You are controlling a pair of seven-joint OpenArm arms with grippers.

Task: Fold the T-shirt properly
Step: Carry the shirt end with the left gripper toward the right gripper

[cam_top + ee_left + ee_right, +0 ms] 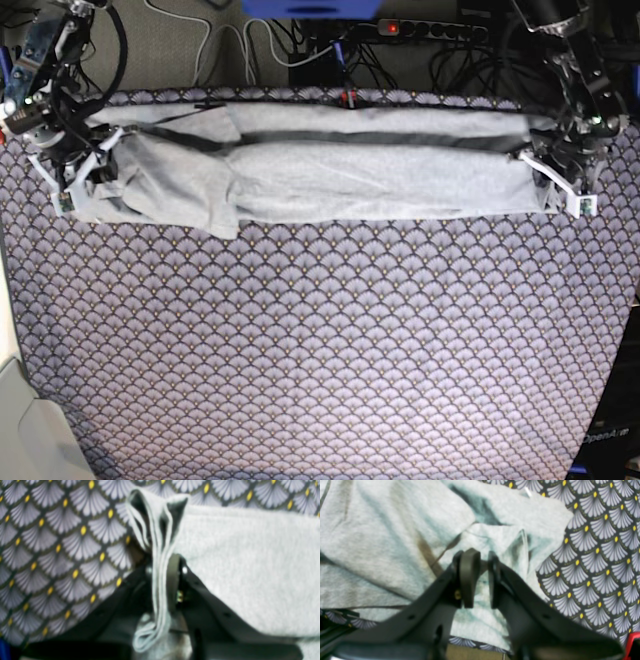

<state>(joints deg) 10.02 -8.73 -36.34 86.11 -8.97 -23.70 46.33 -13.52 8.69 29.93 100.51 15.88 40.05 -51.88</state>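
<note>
The light grey T-shirt (350, 180) lies as a long narrow band across the far side of the table. At its right end in the base view, my left gripper (558, 188) is shut on the shirt's edge. The left wrist view shows several stacked fabric layers (160, 555) pinched upright between the left gripper's fingers (163, 580). My right gripper (85, 175) is at the bunched left end. In the right wrist view its pads (470, 577) stand narrowly apart with rumpled shirt cloth (482, 590) between them. No lettering shows on the shirt.
A purple scallop-patterned tablecloth (330, 340) covers the whole table. Cables and a power strip (420, 32) lie behind the far edge. A red object (633, 645) peeks into the corner of the right wrist view.
</note>
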